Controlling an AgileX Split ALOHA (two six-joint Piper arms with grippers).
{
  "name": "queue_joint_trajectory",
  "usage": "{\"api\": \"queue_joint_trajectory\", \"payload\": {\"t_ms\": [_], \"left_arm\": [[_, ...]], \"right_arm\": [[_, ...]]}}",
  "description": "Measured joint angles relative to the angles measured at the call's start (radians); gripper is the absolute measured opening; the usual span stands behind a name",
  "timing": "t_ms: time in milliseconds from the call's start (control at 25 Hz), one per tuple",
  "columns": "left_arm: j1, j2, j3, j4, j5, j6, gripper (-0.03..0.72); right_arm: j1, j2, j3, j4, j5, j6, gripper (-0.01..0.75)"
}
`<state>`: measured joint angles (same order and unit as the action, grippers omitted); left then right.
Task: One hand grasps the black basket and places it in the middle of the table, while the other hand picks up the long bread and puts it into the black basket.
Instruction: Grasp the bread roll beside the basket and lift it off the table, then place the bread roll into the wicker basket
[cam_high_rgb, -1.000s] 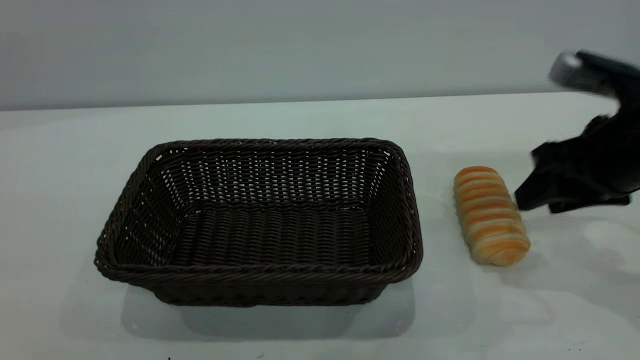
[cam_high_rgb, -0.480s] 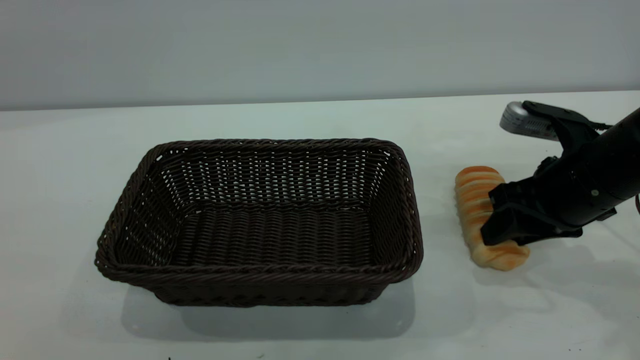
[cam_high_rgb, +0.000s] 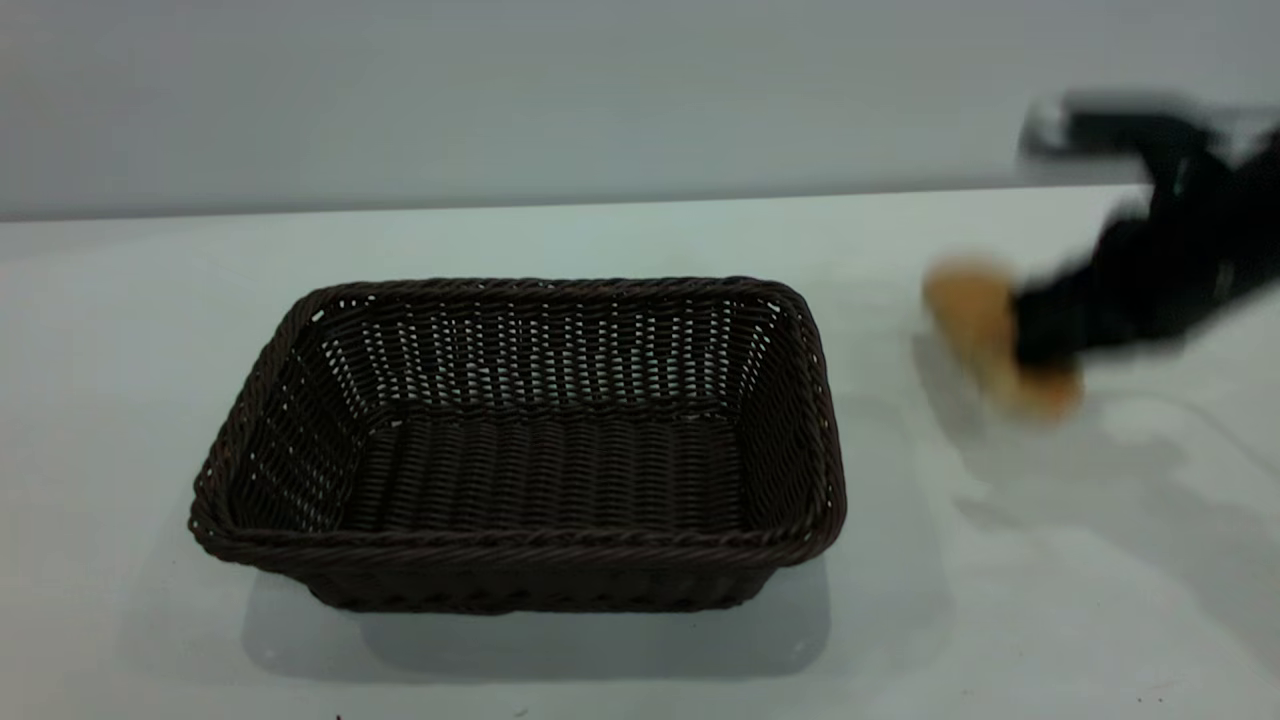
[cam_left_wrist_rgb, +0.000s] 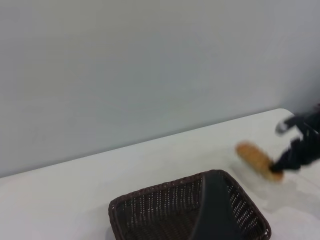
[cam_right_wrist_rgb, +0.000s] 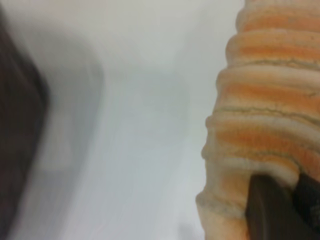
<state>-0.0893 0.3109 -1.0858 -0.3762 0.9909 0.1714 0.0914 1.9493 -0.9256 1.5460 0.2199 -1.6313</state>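
The bread (cam_high_rgb: 985, 330) is seen at the right of the exterior view, lifted clear of the table (cam_high_rgb: 600, 240), its shadow cast on the white surface below. Its long axis is tilted, running from upper left to lower right in that frame. It is clamped by the right gripper (cam_high_rgb: 1040, 330), whose arm slants in from the upper right edge of the frame and is cut off there. In the right wrist view, a dark finger (cam_right_wrist_rgb: 265, 210) is pressed against the striped crust of the bread (cam_right_wrist_rgb: 260, 115) at the lower right. The basket (cam_high_rgb: 520, 440) is set on the table left of centre, open side up, its long axis running left to right, well apart from the bread. The left gripper (cam_left_wrist_rgb: 212, 210) is shown only as a dark shape at the bottom of the left wrist view, over the basket (cam_left_wrist_rgb: 150, 215); whether it is apart or together cannot be told.
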Motion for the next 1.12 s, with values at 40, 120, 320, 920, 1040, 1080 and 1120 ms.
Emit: {"api": "queue_joint_trajectory", "payload": {"t_ms": [40, 120, 320, 920, 1040, 1080, 1120], "left_arm": [[0.0, 0.0, 0.0, 0.0, -0.001, 0.0, 0.585], [0.0, 0.0, 0.0, 0.0, -0.005, 0.0, 0.585], [0.0, 0.0, 0.0, -0.001, -0.008, 0.0, 0.585], [0.0, 0.0, 0.0, -0.001, -0.012, 0.0, 0.585], [0.0, 0.0, 0.0, -0.001, -0.012, 0.0, 0.585], [0.0, 0.0, 0.0, -0.001, -0.012, -0.001, 0.585], [0.0, 0.0, 0.0, -0.001, -0.012, -0.001, 0.585]], "right_arm": [[0.0, -0.048, -0.014, -0.002, 0.014, 0.0, 0.031], [0.004, -0.153, -0.038, -0.006, 0.066, 0.003, 0.031], [0.107, -0.288, -0.055, -0.016, 0.209, 0.06, 0.029], [0.547, -0.004, -0.077, -0.064, 0.169, 0.057, 0.028], [0.547, 0.059, -0.115, -0.066, 0.16, 0.034, 0.028], [0.547, 0.069, -0.128, -0.066, 0.163, 0.025, 0.028], [0.547, 0.078, -0.144, -0.066, 0.164, 0.02, 0.028]]}}
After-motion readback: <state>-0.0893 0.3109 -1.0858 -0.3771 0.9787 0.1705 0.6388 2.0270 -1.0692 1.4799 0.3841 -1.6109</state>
